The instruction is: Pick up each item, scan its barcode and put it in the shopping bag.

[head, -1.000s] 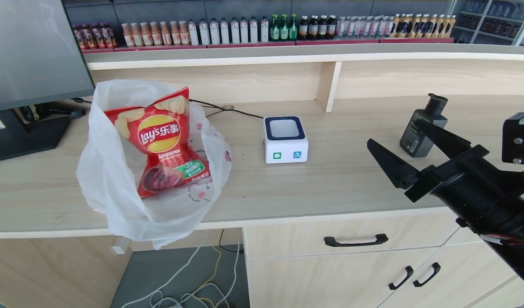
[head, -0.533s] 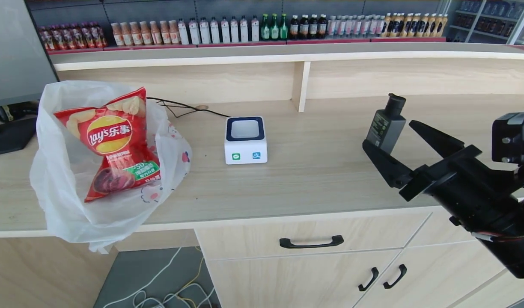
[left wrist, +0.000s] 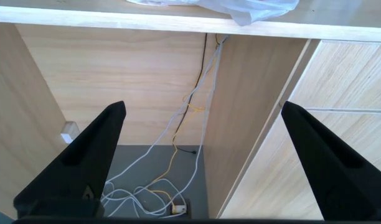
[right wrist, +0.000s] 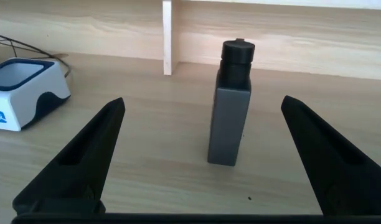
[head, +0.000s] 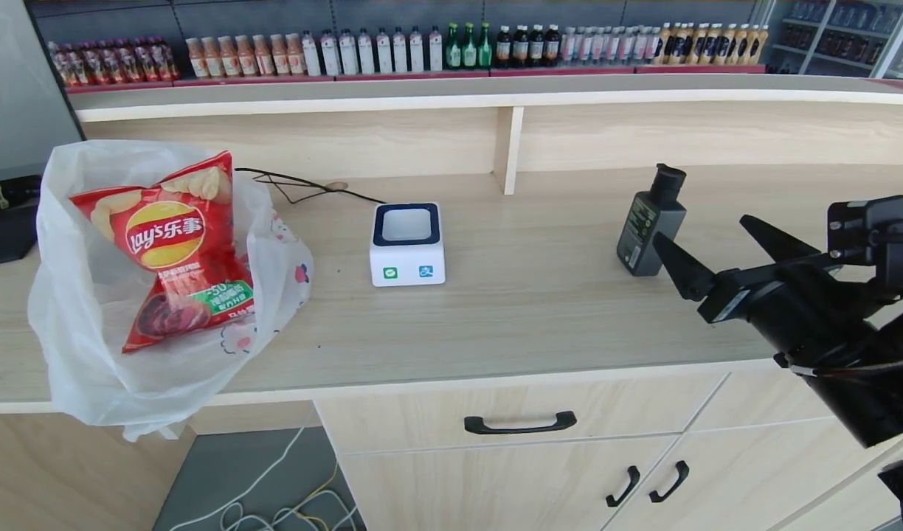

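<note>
Head camera is panning right, so we're discounting the leftward slide of the whole scene. The real change is the right gripper (head: pixel 698 226): a second ago it was overlapping the dark bottle (head: pixel 649 225), and now it's showing just right of it, near fingertip by the base.

Head view: we're seeing the bottle standing upright on the counter (head: pixel 540 324), well right of the white scanner (head: pixel 408 243). The shopping bag (head: pixel 82 369) is sitting at the counter's left end, mouth gaping, with the chip bag (head: pixel 167 243) inside it, so we're reading that item as done. Right fingers are spread wide, nothing between them.

Left wrist view: the left gripper (left wrist: pixel 203 104) is hanging just above counter level, fingers spread and empty, pointing at cables (left wrist: pixel 178 149) on the floor. We're guessing it's parked clear of the work.

Right wrist view: the bottle is sitting centred between the spread fingers, ahead of the tips, not touching. We're judging this as lining up for a side grasp on the body. The scanner is lying off to one side, handy for the scan.
</note>
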Motion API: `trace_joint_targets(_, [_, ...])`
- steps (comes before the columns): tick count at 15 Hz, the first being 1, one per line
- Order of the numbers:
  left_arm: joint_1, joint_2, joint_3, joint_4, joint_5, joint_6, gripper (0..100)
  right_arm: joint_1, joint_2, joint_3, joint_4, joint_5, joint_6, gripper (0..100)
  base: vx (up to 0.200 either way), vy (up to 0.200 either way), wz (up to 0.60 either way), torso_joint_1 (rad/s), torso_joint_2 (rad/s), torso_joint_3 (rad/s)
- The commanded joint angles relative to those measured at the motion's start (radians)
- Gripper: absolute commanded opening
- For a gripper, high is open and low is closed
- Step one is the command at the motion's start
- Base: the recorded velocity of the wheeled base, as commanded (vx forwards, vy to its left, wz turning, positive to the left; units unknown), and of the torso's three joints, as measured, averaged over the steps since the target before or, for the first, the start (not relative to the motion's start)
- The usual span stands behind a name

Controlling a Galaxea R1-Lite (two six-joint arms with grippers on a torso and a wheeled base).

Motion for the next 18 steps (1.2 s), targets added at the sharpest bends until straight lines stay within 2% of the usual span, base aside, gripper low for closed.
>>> trace_joint_targets(1, [0.001, 0.0, 0.0, 0.0, 0.0, 0.0, 100, -0.02, 0.057, -0.05, -0.001, 0.003, 0.0, 100, 0.0, 0.0, 0.0, 0.0, 0.0, 0.0])
trace_joint_targets(6, [0.001, 0.0, 0.0, 0.0, 0.0, 0.0, 100, -0.023, 0.176, -0.17, -0.001, 0.001, 0.0, 100, 0.0, 0.0, 0.0, 0.0, 0.0, 0.0])
trace_joint_targets(7, [0.001, 0.0, 0.0, 0.0, 0.0, 0.0, 100, -0.025, 0.224, -0.236, -0.001, 0.003, 0.0, 100, 0.0, 0.0, 0.0, 0.0, 0.0, 0.0])
trace_joint_targets(11, [0.001, 0.0, 0.0, 0.0, 0.0, 0.0, 100, -0.025, 0.285, -0.245, -0.001, -0.017, 0.031, 100, 0.0, 0.0, 0.0, 0.0, 0.0, 0.0])
trace_joint_targets(13, [0.001, 0.0, 0.0, 0.0, 0.0, 0.0, 100, -0.031, 0.319, -0.329, 0.007, -0.019, 0.024, 100, 0.0, 0.0, 0.0, 0.0, 0.0, 0.0])
trace_joint_targets(18, [0.001, 0.0, 0.0, 0.0, 0.0, 0.0, 100, -0.087, 0.328, -0.5, 0.188, -0.003, 0.017, 100, 0.0, 0.0, 0.0, 0.0, 0.0, 0.0])
